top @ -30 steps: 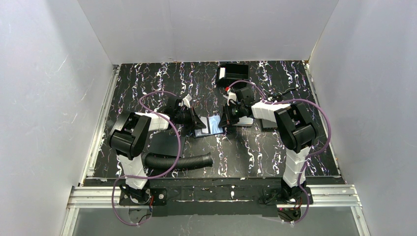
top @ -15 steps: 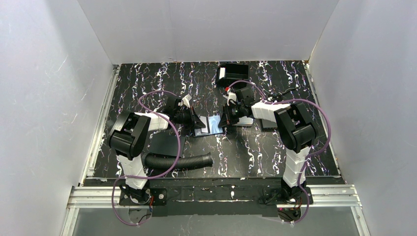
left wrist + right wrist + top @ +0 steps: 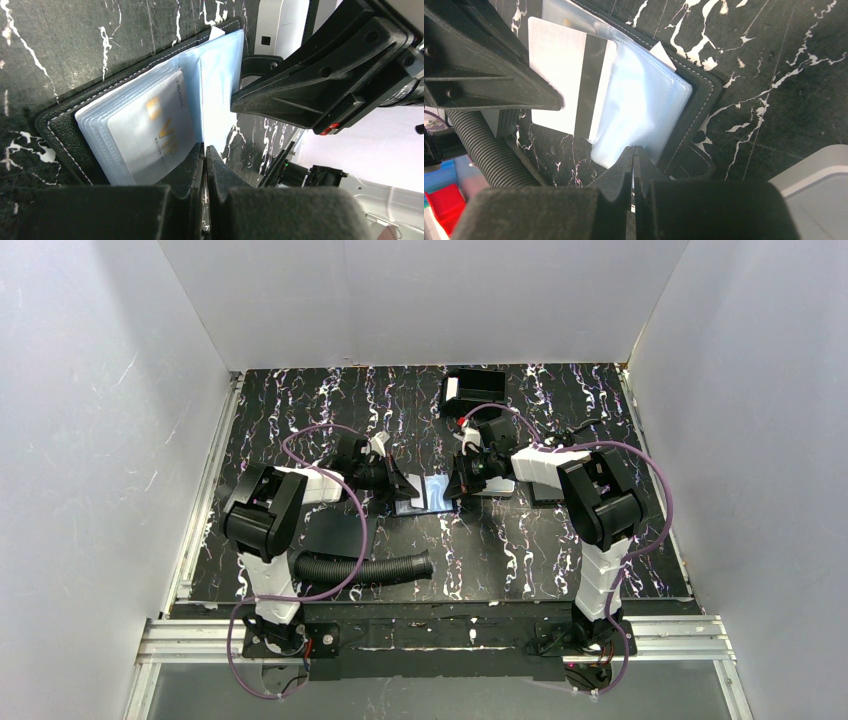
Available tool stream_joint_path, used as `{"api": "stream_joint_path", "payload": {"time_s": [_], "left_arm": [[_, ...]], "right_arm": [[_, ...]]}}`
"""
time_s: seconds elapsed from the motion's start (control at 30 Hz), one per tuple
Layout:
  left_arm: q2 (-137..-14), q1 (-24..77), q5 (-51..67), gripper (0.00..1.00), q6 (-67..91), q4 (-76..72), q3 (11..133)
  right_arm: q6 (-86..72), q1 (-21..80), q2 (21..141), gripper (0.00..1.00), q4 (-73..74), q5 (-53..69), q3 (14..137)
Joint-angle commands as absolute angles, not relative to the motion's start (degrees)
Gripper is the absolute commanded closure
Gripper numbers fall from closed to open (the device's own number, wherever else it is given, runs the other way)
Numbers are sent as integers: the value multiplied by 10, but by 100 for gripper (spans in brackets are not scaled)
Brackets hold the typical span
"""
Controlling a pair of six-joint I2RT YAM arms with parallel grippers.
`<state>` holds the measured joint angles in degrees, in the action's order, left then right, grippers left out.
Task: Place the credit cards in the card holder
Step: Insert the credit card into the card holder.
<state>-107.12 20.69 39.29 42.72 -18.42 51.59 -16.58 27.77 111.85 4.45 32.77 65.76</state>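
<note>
The black card holder [image 3: 412, 505] lies open mid-table between both grippers, its clear sleeves fanned out. One sleeve holds a pale credit card with gold VIP lettering [image 3: 150, 125]. My left gripper [image 3: 205, 148] is shut on the edge of a whitish credit card with a black stripe [image 3: 556, 70], whose far edge sits at a sleeve mouth. My right gripper [image 3: 633, 149] is shut on a clear plastic sleeve [image 3: 639, 105] at the holder's [image 3: 704, 97] right side. The two grippers face each other across the holder [image 3: 55, 125].
A silver-grey rounded case [image 3: 819, 185] lies just right of the holder, under the right arm. A black box with a white side [image 3: 473, 392] stands at the back. A corrugated black hose [image 3: 365, 568] lies in front of the left arm.
Almost nothing: the left gripper has edged slightly toward the far side. Both grips are unchanged.
</note>
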Motion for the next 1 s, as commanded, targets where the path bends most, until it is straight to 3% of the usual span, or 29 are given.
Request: {"api": "stream_joint_path", "payload": {"time_s": [0.0, 0.97], "left_arm": [[-1076, 205, 417, 100, 457, -230, 515], [-1122, 201, 474, 100, 482, -227, 526]], "right_arm": [[-165, 278, 1127, 93, 47, 329, 643], [-164, 279, 1122, 94, 50, 328, 641]]}}
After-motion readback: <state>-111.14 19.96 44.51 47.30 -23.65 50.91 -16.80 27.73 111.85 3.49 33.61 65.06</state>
